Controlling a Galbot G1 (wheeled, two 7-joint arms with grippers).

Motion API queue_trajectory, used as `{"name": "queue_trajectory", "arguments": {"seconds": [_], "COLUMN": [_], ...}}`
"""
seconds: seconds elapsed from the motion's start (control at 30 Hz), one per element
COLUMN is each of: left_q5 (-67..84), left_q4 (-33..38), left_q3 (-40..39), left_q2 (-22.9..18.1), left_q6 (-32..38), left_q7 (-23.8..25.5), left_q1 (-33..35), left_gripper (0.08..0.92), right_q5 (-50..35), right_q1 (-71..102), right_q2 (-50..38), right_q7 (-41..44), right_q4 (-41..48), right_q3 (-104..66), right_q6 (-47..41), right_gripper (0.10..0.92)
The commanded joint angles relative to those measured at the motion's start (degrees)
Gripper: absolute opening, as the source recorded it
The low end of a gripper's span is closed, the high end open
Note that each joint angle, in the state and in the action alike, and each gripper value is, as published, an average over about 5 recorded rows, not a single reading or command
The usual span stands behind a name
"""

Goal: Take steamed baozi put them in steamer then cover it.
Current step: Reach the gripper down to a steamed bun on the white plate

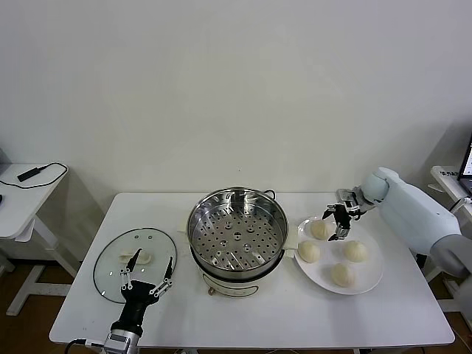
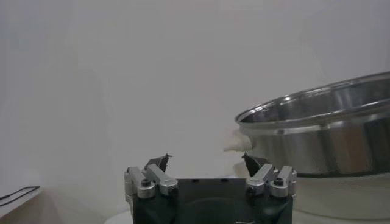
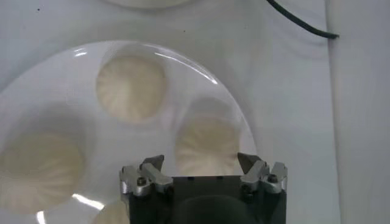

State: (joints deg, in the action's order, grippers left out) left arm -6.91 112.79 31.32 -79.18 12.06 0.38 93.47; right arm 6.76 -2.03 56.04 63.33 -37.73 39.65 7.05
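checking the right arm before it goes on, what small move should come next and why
Probably lower the open right hand straight down around the bun beneath it, then close. All four buns sit on the plate, and the steamer is empty and uncovered.

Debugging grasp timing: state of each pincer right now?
Left pincer: open, empty, hovering by the glass lid.
Right pincer: open, empty, above the far baozi on the plate.

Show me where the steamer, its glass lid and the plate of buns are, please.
steamer (image 1: pixel 237 234): head view, on the perforated tray inside.
glass lid (image 1: pixel 110 264): head view, on the bare glass near its rim.
plate (image 1: pixel 369 276): head view, on the bare white rim.
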Motion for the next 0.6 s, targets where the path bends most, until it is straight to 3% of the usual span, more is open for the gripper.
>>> {"name": "queue_trajectory", "arguments": {"seconds": [0.03, 0.37, 0.6], "left_q5": [0.0, 0.0, 0.0], "left_q4": [-0.1, 0.0, 0.6], "left_q3": [0.0, -0.1, -0.3], "left_q2": [-0.1, -0.1, 0.0], "left_q6": [0.1, 0.0, -0.1], "left_q7": [-0.1, -0.1, -0.2], "left_q1": [0.0, -0.2, -0.3], "left_gripper": [0.823, 0.823, 0.823], "right_q5": [2.5, 3.0, 2.7], "right_q1": [-0.4, -0.4, -6.7], "right_q2": [2.4, -0.1, -7.9], "right_q7": [-1.1, -1.2, 1.4], "right_q4": [2.3, -2.2, -17.3], "right_q3": [0.5, 1.8, 4.7], "right_q6": [0.8, 1.8, 8.0], "right_gripper": [0.816, 0.704, 0.663]}}
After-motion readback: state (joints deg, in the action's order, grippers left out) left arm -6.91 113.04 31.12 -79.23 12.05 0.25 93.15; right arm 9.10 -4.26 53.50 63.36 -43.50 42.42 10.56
